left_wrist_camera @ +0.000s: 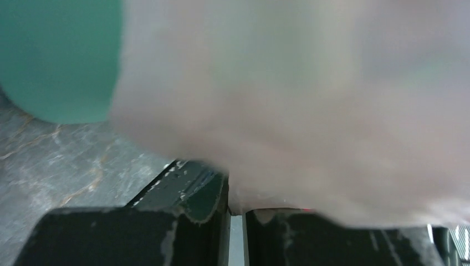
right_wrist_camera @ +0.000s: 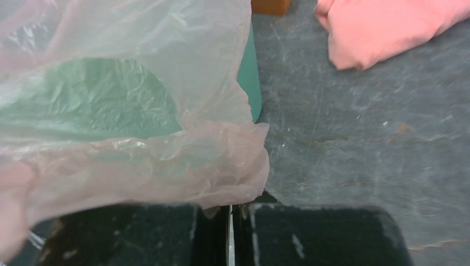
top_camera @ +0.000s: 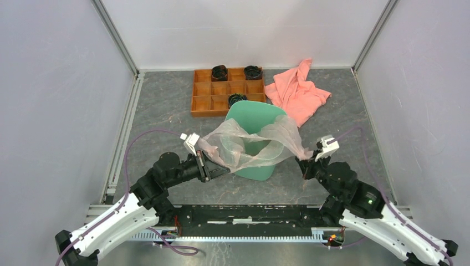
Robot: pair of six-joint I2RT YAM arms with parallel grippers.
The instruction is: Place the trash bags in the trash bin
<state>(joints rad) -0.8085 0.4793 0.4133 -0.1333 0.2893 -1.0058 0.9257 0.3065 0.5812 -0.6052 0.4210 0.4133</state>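
Observation:
The mint-green trash bin (top_camera: 250,115) stands mid-table. A translucent pale pink trash bag (top_camera: 255,147) is spread over its near rim, stretched between my two grippers. My left gripper (top_camera: 213,165) is at the bag's left end. In the left wrist view the film (left_wrist_camera: 305,100) drapes over its fingertips, and the jaws (left_wrist_camera: 237,208) stand a narrow slit apart with the film running into the gap. The bin wall (left_wrist_camera: 55,55) shows to the left. My right gripper (top_camera: 306,160) holds the bag's right corner. In the right wrist view it (right_wrist_camera: 230,209) is shut on the film (right_wrist_camera: 122,111) beside the bin (right_wrist_camera: 252,72).
An orange compartmented tray (top_camera: 221,91) with dark round items sits behind the bin. A salmon-pink cloth towel (top_camera: 296,91) lies crumpled at the back right, also in the right wrist view (right_wrist_camera: 382,27). White walls enclose the grey marbled table (top_camera: 166,111).

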